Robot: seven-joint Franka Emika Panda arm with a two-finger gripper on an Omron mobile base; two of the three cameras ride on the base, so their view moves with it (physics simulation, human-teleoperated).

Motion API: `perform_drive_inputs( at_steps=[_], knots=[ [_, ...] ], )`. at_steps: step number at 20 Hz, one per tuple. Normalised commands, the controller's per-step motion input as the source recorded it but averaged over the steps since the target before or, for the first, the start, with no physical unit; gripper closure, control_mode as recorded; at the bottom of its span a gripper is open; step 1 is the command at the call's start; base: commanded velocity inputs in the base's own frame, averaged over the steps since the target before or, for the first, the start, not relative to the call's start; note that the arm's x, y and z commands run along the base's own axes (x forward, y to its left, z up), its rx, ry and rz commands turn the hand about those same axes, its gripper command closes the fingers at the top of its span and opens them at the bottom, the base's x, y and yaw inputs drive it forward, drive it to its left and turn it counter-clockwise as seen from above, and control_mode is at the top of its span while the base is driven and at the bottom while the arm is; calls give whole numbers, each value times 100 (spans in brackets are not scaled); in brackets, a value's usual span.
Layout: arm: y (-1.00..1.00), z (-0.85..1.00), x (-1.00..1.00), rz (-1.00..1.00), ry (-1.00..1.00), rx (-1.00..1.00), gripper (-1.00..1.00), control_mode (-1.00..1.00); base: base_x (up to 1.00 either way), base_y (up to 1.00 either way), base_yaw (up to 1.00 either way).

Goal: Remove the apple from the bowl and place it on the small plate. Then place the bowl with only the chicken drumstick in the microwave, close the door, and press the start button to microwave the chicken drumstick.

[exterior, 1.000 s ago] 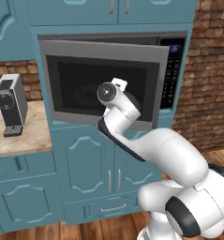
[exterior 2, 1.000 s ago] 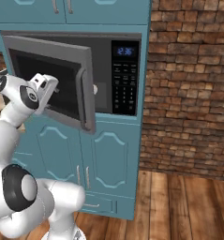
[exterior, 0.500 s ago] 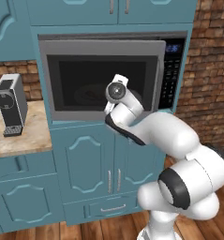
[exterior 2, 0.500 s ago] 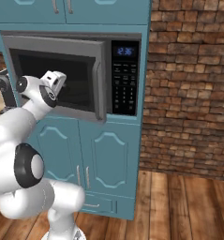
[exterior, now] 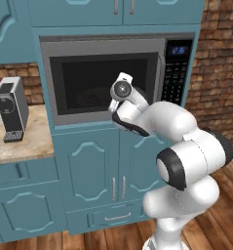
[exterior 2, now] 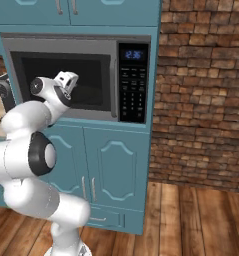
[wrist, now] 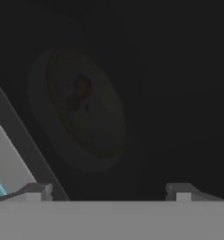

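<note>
Matt grey door (exterior: 54, 78) frames dark glossy glass.

- door (exterior: 104, 86) went from ajar to flush with the microwave (exterior 2: 76, 75) frame
- arm followed it in; gripper (wrist: 108, 191) now right at the window, bowl (wrist: 78, 108) and drumstick (wrist: 79, 92) dim behind the glass
</note>
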Motion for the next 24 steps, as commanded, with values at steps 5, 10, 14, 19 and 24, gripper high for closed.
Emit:
perform_drive_inputs(
  at_steps=[5, 10, 14, 19, 24],
  knots=[
    [0, 1, 47, 1, 0, 0, -100, -100, 0, 0, 0],
    [0, 9, -17, 0, 0, 1, -100, -100, 0, 0, 0],
    [-15, 39, -100, 0, 1, 9, -100, -100, 0, 0, 0],
    [-29, 34, -100, 4, 5, 11, -100, -100, 0, 0, 0],
    [-75, 6, -99, 14, 1, 11, -100, -100, 0, 0, 0]
  ],
)
